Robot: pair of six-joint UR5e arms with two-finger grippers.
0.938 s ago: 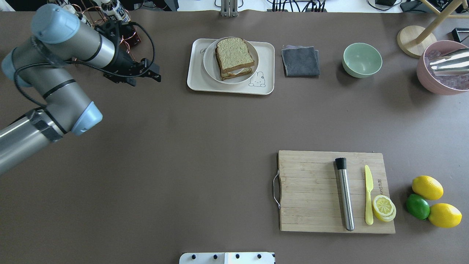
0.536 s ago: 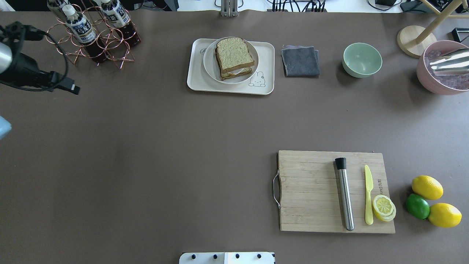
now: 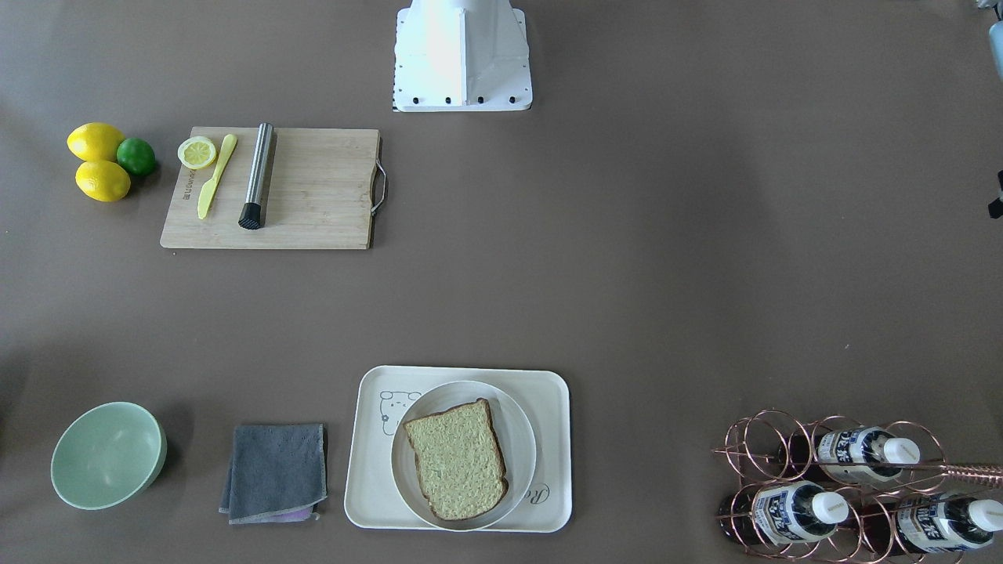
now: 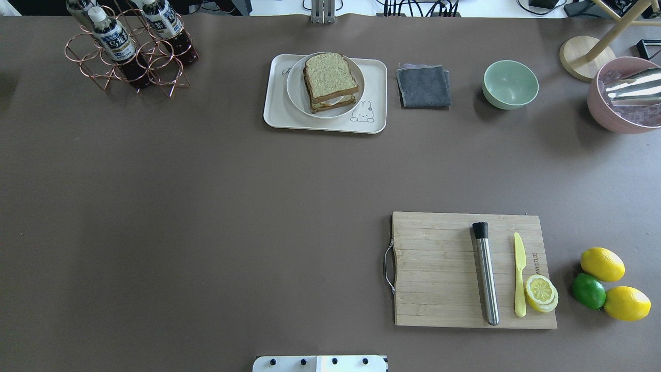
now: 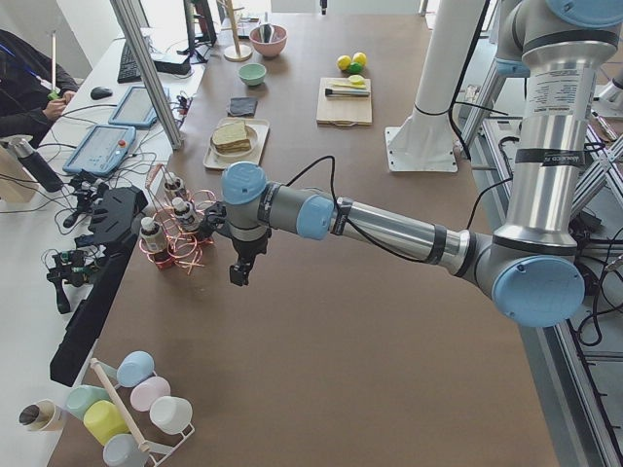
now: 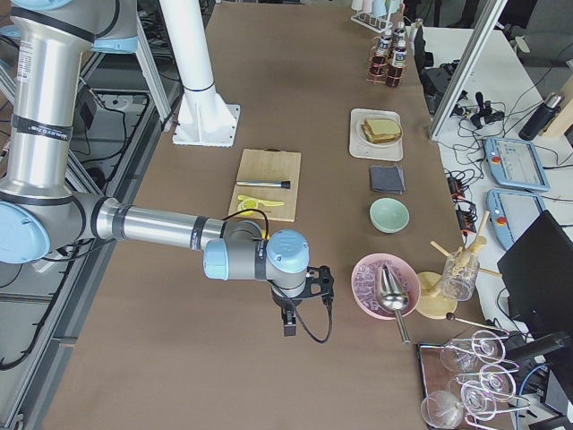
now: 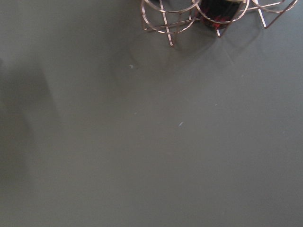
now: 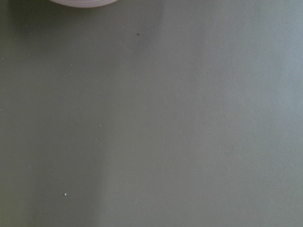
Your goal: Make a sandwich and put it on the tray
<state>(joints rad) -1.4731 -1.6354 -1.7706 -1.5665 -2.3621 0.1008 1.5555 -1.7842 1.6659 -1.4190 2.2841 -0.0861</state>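
Sandwich (image 4: 330, 81) on plate (image 4: 295, 85), plate on tray (image 4: 279, 116), far side of table from robot, mid-width. Folded cloth (image 4: 423, 86) just beside tray toward robot's right, bowl (image 4: 510, 84) beyond cloth. Bottle rack (image 4: 129, 51) at far corner on robot's left. Cutting board (image 4: 434, 268) near robot, right half; rod (image 4: 487, 279), knife (image 4: 519, 274), lemon half (image 4: 540, 292) on it. Lemons (image 4: 602, 264) and lime (image 4: 588, 291) just off board's right edge.
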